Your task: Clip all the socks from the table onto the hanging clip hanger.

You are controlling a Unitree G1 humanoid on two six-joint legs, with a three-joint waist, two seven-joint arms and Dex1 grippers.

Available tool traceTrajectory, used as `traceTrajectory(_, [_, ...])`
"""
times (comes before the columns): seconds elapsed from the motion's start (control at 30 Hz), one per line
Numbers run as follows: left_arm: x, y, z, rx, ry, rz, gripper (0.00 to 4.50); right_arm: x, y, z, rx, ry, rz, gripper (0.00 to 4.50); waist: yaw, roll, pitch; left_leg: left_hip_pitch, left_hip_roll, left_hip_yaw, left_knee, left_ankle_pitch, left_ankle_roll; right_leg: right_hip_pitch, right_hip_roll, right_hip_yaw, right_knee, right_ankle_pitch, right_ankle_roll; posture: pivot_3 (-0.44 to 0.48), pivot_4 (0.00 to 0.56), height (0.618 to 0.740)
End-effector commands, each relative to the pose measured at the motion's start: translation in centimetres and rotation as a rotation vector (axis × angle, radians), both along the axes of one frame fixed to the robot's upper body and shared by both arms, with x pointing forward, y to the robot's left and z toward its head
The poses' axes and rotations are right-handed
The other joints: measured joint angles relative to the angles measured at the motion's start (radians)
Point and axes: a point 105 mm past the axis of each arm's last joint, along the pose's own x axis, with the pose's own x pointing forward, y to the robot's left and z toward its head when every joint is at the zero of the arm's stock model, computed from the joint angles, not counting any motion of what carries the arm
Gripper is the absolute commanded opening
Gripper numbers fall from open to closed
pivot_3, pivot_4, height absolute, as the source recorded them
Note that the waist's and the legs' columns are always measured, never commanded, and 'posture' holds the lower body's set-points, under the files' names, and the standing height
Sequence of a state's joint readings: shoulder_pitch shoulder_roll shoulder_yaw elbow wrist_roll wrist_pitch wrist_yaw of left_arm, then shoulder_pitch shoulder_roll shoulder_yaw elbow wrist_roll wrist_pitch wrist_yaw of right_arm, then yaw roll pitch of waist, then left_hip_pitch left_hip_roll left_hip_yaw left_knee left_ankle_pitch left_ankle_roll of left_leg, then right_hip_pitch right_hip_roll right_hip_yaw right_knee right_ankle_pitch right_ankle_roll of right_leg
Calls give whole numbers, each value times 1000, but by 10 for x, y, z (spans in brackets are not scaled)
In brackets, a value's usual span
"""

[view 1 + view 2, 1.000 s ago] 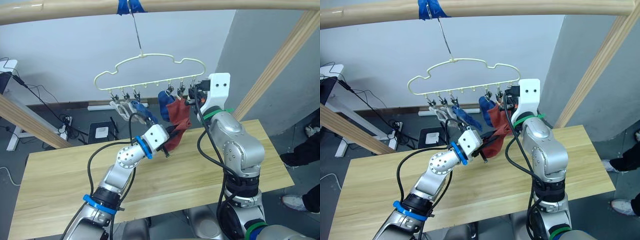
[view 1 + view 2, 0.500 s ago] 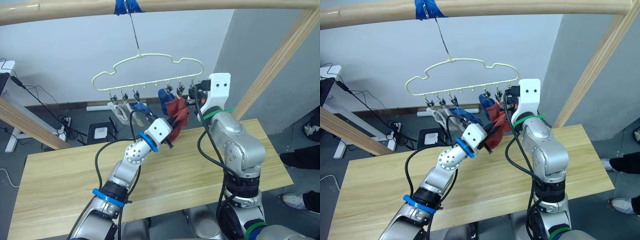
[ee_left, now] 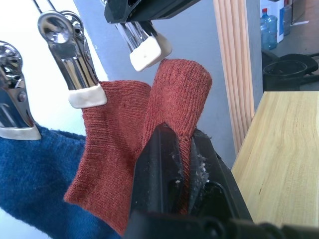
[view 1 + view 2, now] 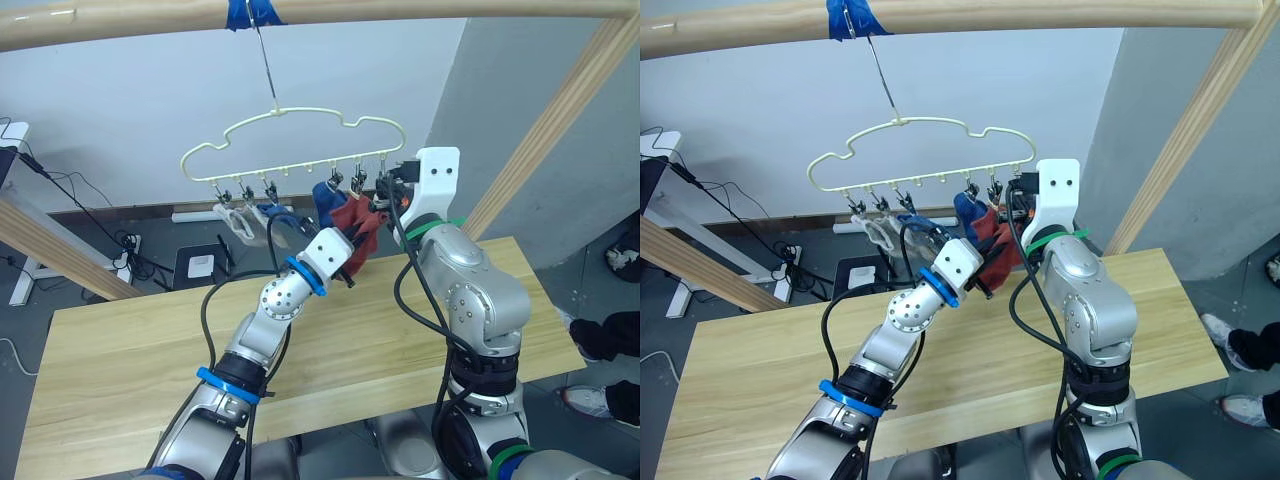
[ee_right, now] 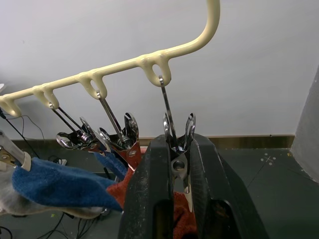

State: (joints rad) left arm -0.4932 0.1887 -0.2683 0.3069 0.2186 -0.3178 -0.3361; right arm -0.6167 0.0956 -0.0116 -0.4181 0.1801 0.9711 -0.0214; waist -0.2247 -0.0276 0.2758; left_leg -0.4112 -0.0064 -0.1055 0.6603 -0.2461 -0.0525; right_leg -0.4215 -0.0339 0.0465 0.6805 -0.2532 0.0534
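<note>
The cream clip hanger [image 5: 119,64] hangs by its hook from the wooden rail above the table [image 4: 120,340]. Light grey socks [image 4: 235,220], blue socks [image 5: 55,184] and one rust-red sock [image 3: 107,134] hang from its clips. My left gripper [image 3: 180,137] is shut on a second rust-red sock [image 3: 174,94]. It holds the sock's edge just under the last clip's cream pad [image 3: 147,52]. My right gripper [image 5: 177,149] is shut on that last clip [image 5: 175,134], at the hanger's right end.
A round wooden rail with blue tape [image 4: 255,12] runs overhead. Slanted wooden posts stand at the right [image 4: 560,120] and left [image 4: 50,240]. A person's shoes [image 4: 610,330] show beyond the table's right end. Cables lie on the floor behind.
My left gripper has lifted the rust-red sock up and to the right, close under the last clip. The right gripper has stayed on the clip. The hanger has stayed in place.
</note>
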Motion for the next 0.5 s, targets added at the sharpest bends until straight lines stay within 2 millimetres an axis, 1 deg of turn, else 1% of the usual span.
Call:
traceTrajectory(0.03, [0,-5,14,-21,-56,-9,0,-7,2,14,21,-57,16,131,-1,0,0,0,0,0,0,0,0,0,0,0,0,0,0,-344,235,733])
traceTrajectory(0.5, [4,-8,22,-51,-74,4,0,-7,2,12,13,-45,14,131,-3,0,0,0,0,0,0,0,0,0,0,0,0,0,0,-345,238,733])
